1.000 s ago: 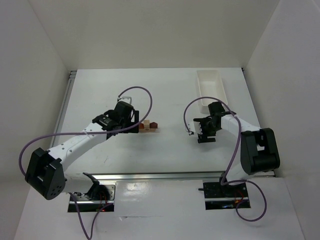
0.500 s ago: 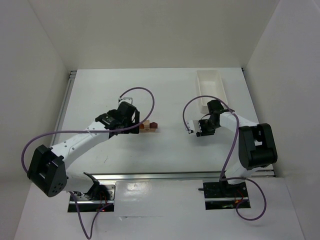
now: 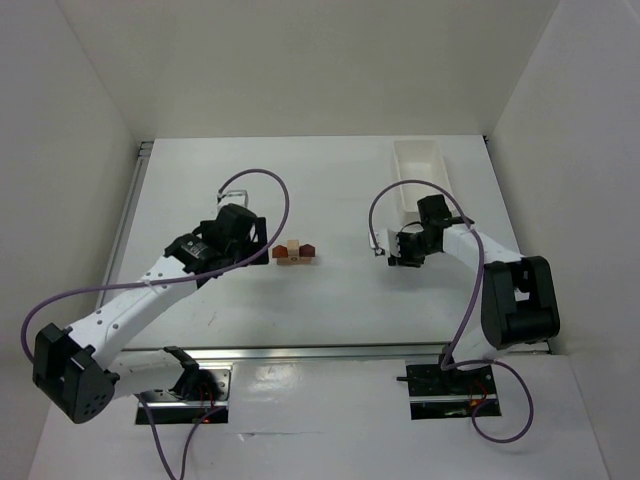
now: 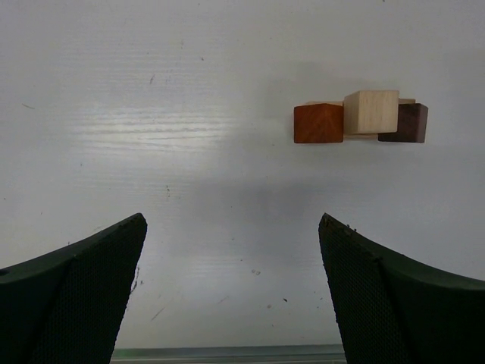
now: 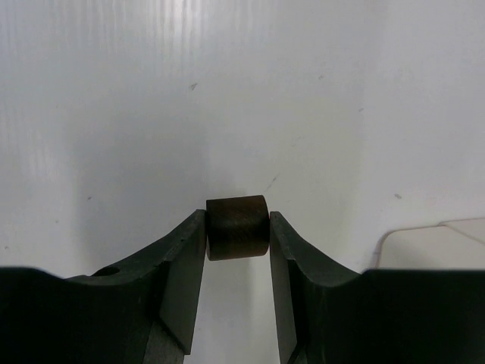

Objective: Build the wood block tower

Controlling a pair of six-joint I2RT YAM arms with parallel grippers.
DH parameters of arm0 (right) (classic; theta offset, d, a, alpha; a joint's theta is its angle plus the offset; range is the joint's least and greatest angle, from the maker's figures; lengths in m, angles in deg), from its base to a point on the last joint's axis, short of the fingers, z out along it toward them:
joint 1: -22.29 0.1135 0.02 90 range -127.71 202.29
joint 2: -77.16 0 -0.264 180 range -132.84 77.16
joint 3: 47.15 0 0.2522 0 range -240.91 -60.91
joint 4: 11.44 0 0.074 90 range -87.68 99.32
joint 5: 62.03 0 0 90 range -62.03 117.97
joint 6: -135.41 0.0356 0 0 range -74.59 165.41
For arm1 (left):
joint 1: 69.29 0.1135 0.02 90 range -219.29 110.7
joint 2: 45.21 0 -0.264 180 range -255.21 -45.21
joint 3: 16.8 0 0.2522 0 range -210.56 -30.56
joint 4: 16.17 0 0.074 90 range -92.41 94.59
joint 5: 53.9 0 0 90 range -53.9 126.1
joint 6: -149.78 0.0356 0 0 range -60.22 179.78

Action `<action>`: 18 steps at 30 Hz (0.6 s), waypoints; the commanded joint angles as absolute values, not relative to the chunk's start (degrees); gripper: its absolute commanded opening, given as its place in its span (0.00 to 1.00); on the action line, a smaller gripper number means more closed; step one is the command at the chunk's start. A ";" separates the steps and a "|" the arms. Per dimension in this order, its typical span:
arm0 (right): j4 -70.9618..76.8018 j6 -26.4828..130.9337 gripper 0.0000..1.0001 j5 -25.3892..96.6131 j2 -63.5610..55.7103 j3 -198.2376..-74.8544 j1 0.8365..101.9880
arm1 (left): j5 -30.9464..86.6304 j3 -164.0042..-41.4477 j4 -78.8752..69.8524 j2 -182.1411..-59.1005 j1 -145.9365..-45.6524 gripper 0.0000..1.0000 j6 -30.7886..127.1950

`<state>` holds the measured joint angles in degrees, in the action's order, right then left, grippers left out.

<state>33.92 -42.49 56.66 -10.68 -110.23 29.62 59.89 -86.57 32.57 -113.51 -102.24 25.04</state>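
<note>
The wood block tower is a small cluster near the table's middle. In the left wrist view it shows as an orange-tan block, a pale beige block raised between the others, and a dark brown block. My left gripper is open and empty just left of the cluster; in its wrist view the blocks lie ahead and to the right. My right gripper is shut on a small dark brown rounded block, well right of the cluster.
A white rectangular tray stands at the back right; its corner shows in the right wrist view. A metal rail runs along the near table edge and another along the left. White walls enclose the table.
My left gripper has risen a little, just left of the block cluster. My right gripper has shifted slightly farther back with the dark block in it.
</note>
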 commanded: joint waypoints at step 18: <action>34.66 -17.44 0.00 74.83 -15.47 -133.50 40.98 | 63.53 -87.86 40.48 -102.70 -102.52 1.00 17.60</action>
